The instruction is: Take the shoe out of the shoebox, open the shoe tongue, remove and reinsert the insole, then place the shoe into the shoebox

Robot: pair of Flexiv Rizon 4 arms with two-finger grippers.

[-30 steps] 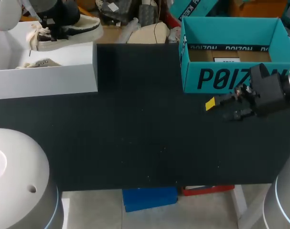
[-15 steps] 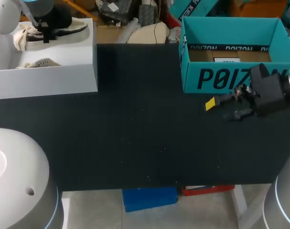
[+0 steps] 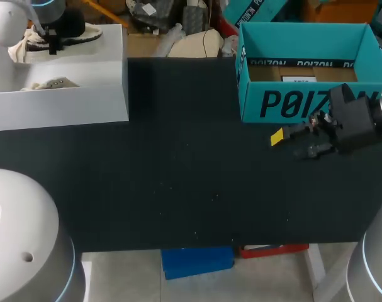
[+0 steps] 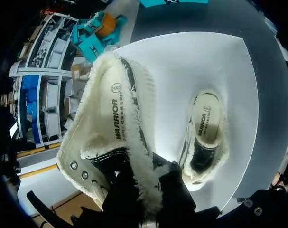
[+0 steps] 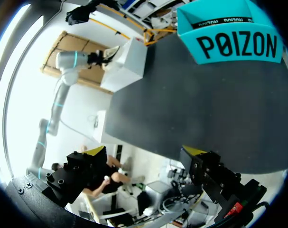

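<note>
My left gripper (image 4: 148, 192): pinching the shoe (image 3: 60, 34) by its fleece collar.
Shoe: over the white shoebox (image 3: 84, 100) at its far rim, above the second shoe (image 4: 203, 133) lying inside.
Change: it has drifted from the shoebox's far right corner leftward, sinking lower.
Meaning: probably the final placing-in.
My right gripper (image 3: 291, 139): spread, empty, well apart from the shoebox.

The left arm's black gripper (image 4: 147, 192) hangs at the far left corner of the black table (image 3: 191, 189), fingers clamping a cream fleece-lined shoe (image 4: 110, 118). The right arm's yellow-tipped gripper (image 5: 144, 152) hangs high near the right edge, fingers spread.
</note>
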